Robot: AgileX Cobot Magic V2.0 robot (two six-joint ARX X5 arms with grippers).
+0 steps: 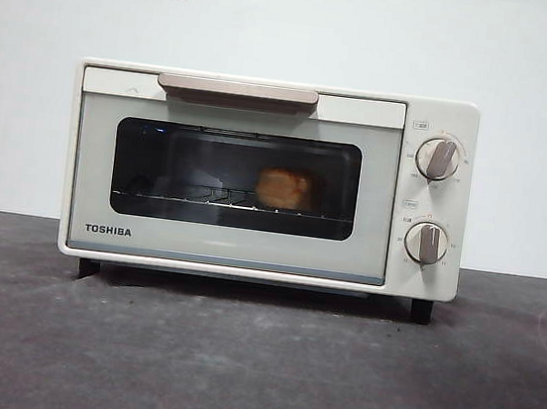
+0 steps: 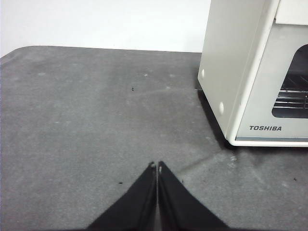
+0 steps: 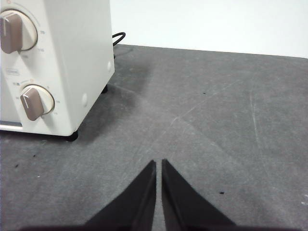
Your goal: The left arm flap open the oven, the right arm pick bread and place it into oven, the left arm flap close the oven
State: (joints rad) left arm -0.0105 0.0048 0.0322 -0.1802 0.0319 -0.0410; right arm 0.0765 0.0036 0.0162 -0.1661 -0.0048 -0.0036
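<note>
Oven [image 1: 267, 179] door shut, bread [image 1: 284, 189] on the rack inside. Left gripper [image 2: 157, 166] and right gripper [image 3: 159, 162] jaws closed, empty, over tabletop [image 1: 254, 362]. Risk: minimal; a stray arm move could bump the oven.

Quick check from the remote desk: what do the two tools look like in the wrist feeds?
The left tool and the right tool look alike: two matte black jaws, each a flat wedge tapering to a point. Neither shows cables or markings. A pale fleck sits at the tips of the left one.
</note>
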